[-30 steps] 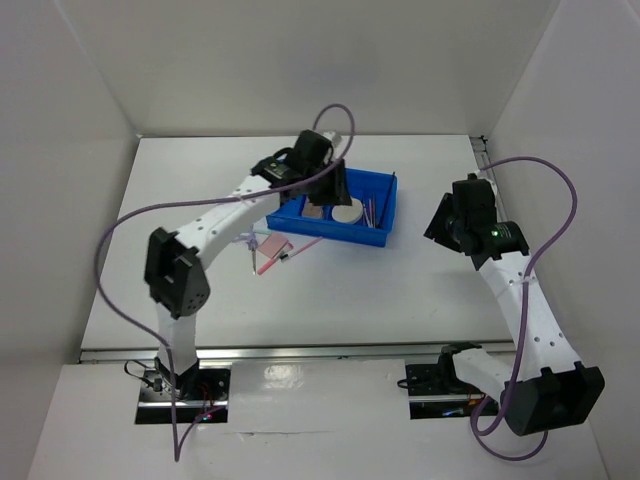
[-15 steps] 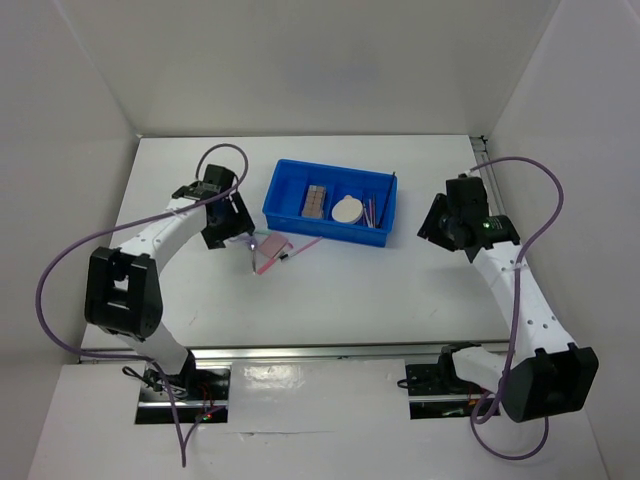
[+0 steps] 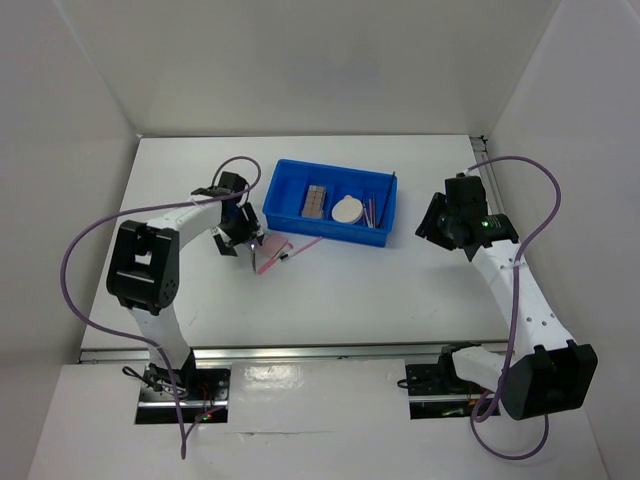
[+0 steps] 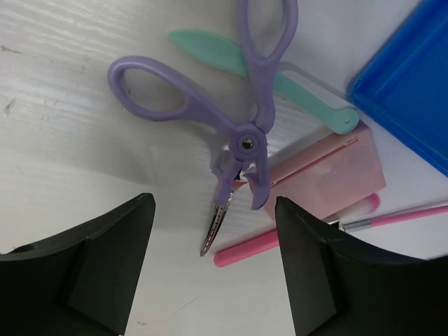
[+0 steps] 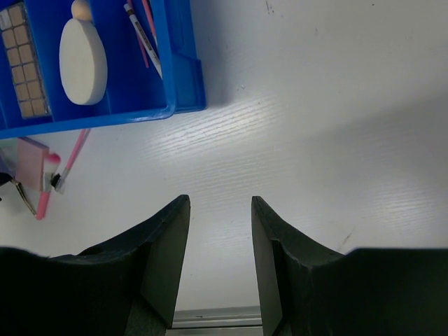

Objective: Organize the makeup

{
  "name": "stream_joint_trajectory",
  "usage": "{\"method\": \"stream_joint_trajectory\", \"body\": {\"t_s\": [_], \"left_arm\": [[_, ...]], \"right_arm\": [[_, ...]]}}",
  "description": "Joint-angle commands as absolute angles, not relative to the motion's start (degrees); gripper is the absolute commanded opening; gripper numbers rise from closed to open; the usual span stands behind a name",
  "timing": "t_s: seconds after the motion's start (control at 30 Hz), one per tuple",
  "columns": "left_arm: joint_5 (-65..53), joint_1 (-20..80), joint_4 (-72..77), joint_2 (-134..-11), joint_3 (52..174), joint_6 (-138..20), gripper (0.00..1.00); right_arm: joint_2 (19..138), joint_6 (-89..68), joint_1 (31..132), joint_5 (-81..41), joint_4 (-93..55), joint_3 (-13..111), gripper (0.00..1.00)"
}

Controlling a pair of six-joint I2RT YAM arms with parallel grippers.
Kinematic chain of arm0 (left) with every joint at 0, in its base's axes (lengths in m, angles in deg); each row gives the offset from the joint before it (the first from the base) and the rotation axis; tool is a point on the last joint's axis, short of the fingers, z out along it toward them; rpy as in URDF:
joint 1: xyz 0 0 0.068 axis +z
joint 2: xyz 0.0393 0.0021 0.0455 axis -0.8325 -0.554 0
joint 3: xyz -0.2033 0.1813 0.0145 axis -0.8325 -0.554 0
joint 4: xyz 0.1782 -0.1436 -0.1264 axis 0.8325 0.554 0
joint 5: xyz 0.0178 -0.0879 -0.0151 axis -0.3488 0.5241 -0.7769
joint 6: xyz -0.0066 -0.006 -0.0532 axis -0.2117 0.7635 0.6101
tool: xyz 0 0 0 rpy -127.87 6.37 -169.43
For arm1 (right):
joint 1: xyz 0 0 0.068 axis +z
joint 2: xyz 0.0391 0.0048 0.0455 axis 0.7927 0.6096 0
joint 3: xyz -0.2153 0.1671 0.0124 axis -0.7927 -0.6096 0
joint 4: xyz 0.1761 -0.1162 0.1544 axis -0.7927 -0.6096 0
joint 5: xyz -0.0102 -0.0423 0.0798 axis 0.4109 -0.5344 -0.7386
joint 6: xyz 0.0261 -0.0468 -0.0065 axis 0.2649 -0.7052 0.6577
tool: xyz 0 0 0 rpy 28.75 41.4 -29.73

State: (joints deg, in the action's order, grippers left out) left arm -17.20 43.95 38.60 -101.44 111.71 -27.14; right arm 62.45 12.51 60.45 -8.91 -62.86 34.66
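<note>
The loose makeup lies left of the blue tray (image 3: 320,229): a pink square pad (image 4: 329,178), purple scissor-like tool (image 4: 238,119), teal stick (image 4: 280,80) and pink stick (image 4: 276,238). My left gripper (image 3: 240,237) hovers just left of this pile (image 3: 272,250), low over the table. It is open (image 4: 213,213), the tool's metal tip and the pink stick's end showing between its fingers. Inside the tray sit a brown palette (image 3: 316,201), a cream round puff (image 3: 348,210) and thin sticks (image 3: 372,212). My right gripper (image 3: 443,226) is open and empty (image 5: 219,210), right of the tray.
The tray's corner (image 4: 413,77) is close to the right of the pile. The right wrist view shows the tray's near wall (image 5: 185,70) and bare white table below it. White walls enclose the table on three sides.
My left arm swung from above the tray out to the left, then settled beside the loose pile, its jaws wider than before. The right arm barely shifted.
</note>
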Motion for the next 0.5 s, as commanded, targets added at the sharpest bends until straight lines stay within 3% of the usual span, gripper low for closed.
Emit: {"method": "stream_joint_trajectory", "body": {"t_s": [0.0, 0.2, 0.47], "left_arm": [[-19.64, 43.17, 36.81, -102.92, 115.20, -27.14, 0.82], [-21.41, 42.65, 36.82, -105.91, 118.11, -26.61, 0.67], [-21.41, 42.65, 36.81, -107.58, 119.26, -27.14, 0.55]], "right_arm": [[62.52, 12.78, 60.88, -8.31, -61.55, 35.81, 0.48], [61.99, 12.78, 60.88, -7.78, -61.55, 35.28, 0.48], [62.52, 12.78, 60.88, -8.31, -61.55, 35.28, 0.48]]}}
